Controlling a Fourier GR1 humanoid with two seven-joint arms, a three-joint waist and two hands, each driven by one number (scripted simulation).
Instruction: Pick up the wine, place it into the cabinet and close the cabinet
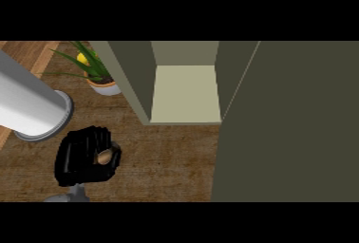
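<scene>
My left hand [82, 159] is low on the left of the wooden counter, its black fingers curled round the wine [104, 156]. Only a small tan-brown part of the wine shows between the fingers; the rest is hidden by the hand. The cabinet [133, 76] stands open beyond and to the right of the hand, with a pale bare shelf [186, 92] inside. Its open door [288, 123] is a large dark olive panel filling the right side of the view. My right hand does not show.
A big white cylinder on a grey base [28, 104] stands at the left, close behind the hand. A potted green plant [101, 80] sits next to the cabinet's left wall. Bare wooden counter [172, 156] lies between hand and door.
</scene>
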